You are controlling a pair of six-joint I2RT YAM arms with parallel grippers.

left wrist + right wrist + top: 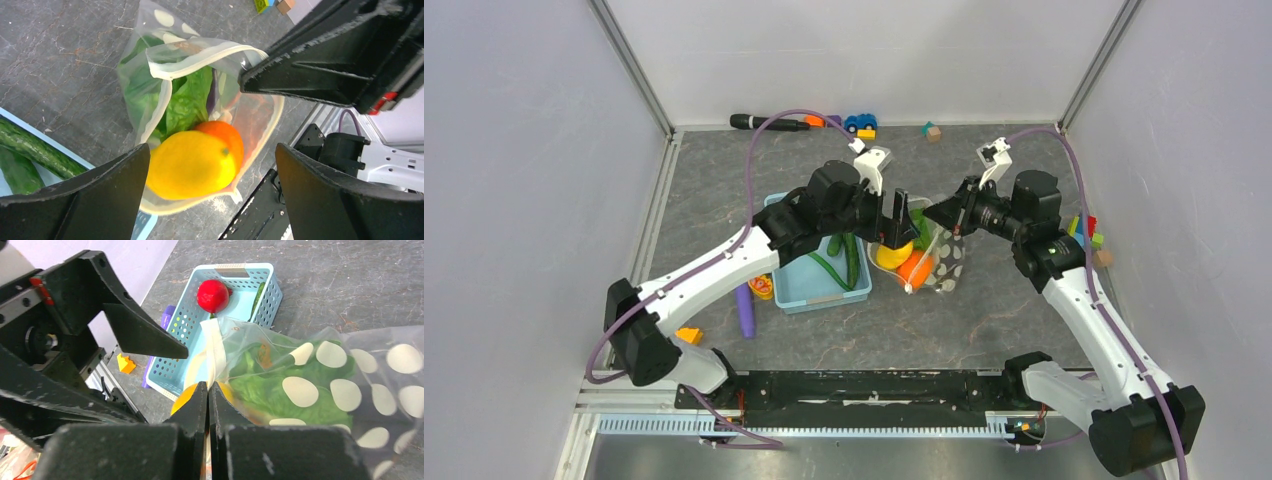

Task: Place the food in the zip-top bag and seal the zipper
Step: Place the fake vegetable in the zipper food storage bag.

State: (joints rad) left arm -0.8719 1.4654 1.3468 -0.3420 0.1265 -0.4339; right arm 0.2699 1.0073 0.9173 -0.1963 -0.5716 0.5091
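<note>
Your left pincer (211,150) hangs spread wide and empty above the mouth of the zip-top bag (145,40). Your right pincer (208,390) is clenched on the zipper (216,345). In the bag: lettuce (185,100), yellow piece (190,170), orange piece (227,137). The cucumber (30,147) and red piece (212,295) lie in the blue basket (267,300) beside it.

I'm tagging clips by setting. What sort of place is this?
Probably a lab robot cell: white walls enclose a grey tabletop, two arms stand at its edge, the food is toys.
</note>
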